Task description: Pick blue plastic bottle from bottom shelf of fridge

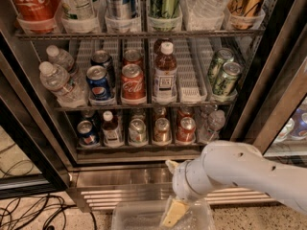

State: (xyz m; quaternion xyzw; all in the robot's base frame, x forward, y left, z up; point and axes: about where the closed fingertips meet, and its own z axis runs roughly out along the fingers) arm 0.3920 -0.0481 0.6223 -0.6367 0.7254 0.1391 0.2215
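Observation:
The blue plastic bottle (111, 129) stands upright on the bottom shelf (139, 150) of the fridge (268, 104), second lane from the left, with a white cap, dark liquid and a pale label. A Pepsi can (87, 132) is on its left and a silver can (137, 130) on its right. My gripper (173, 211) hangs at the end of the white arm (235, 169), low in front of the fridge's steel base grille (110, 195). It is below and to the right of the bottle and well apart from it.
A clear plastic bin (144, 217) sits on the floor under the gripper. Cables (33, 210) lie at the lower left. The open door's dark frame (29, 143) stands at the left. A larger brown bottle (165, 73), cans and water bottles fill the rack above.

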